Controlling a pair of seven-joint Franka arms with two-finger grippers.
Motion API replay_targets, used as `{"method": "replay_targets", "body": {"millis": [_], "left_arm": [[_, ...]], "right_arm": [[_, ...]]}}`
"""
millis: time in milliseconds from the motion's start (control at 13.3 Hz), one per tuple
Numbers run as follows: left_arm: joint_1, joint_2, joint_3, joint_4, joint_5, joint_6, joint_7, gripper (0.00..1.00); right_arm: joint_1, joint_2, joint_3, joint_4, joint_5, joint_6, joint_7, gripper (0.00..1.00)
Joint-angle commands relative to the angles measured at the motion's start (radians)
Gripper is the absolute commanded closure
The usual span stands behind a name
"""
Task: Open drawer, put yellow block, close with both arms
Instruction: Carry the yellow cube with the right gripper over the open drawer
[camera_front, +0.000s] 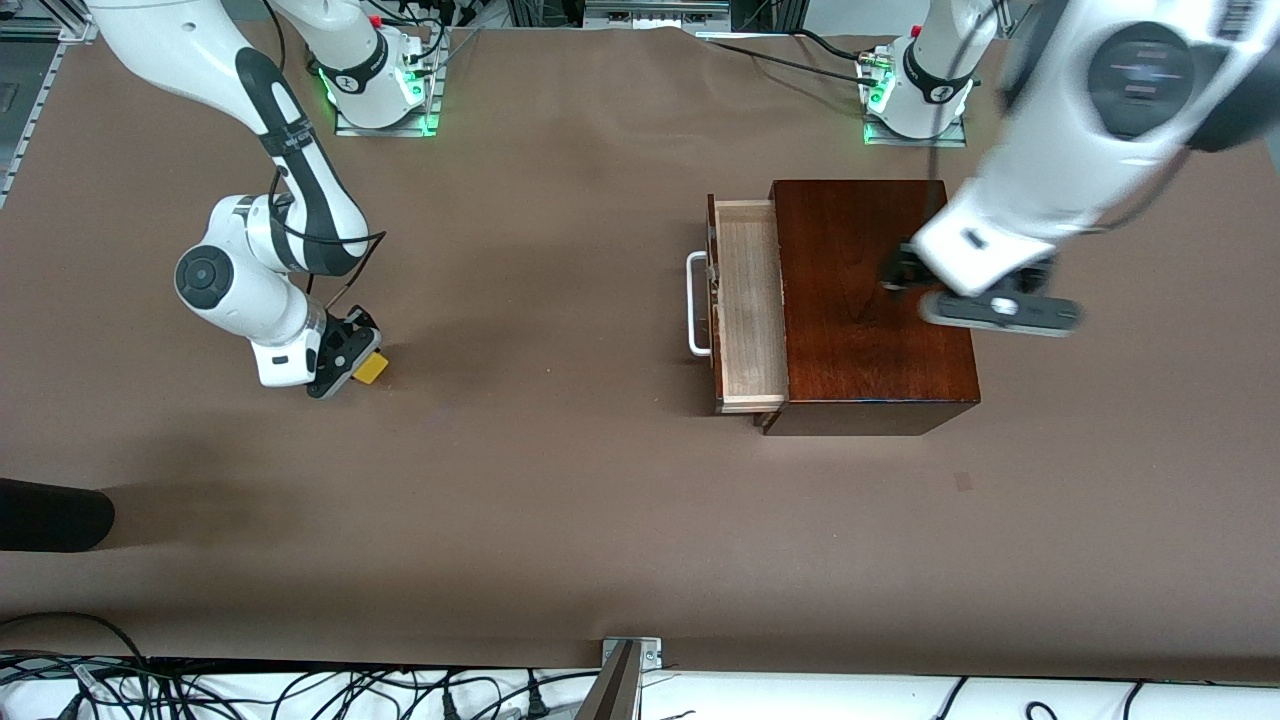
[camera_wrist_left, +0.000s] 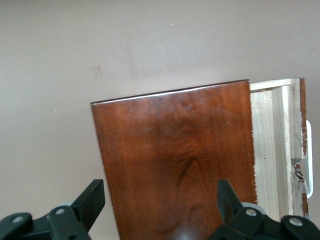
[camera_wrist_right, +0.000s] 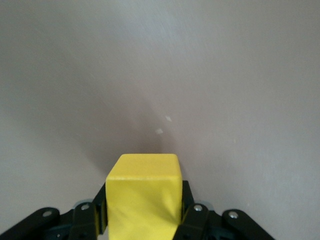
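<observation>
While left claw (camera_wrist_left: 157, 210) hangs spread over box, right claw (camera_front: 352, 362) pinches yellow block (camera_front: 372, 368) btwn fingers.

Table (camera_front: 560, 480) covered edge to edge in matte brown sheeting, lightly creased. Black cables (camera_front: 200, 690) tangled on a white surface along its camera-side edge. Metal bracket (camera_front: 632, 655) at that edge's midpoint. Aluminium framing (camera_front: 655, 12) along the edge by the bases. Lighting even.

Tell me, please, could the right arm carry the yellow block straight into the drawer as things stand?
Probably yes: the right gripper is shut on the yellow block, the drawer stands open, and the left gripper hangs open over the wooden box.
</observation>
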Motion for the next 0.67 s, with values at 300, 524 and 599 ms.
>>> {"method": "replay_targets", "body": {"millis": [300,524,599], "left_arm": [[0.164,-0.173,0.023,-0.185,-0.028,0.063,0.217,0.0],[0.188,-0.219,0.024,-0.254,-0.027,0.136,0.156,0.0],[0.188,-0.228,0.024,-0.271,-0.028,0.163,0.157,0.0]], "right_arm": [[0.042,0.022,0.204,0.412,0.002,-0.356,-0.031,1.0],[0.227,0.083,0.212,0.584,-0.073,-0.371,-0.019,1.0],[0.284,0.105,0.211,0.63,-0.1,-0.379,-0.002,1.0]]}}
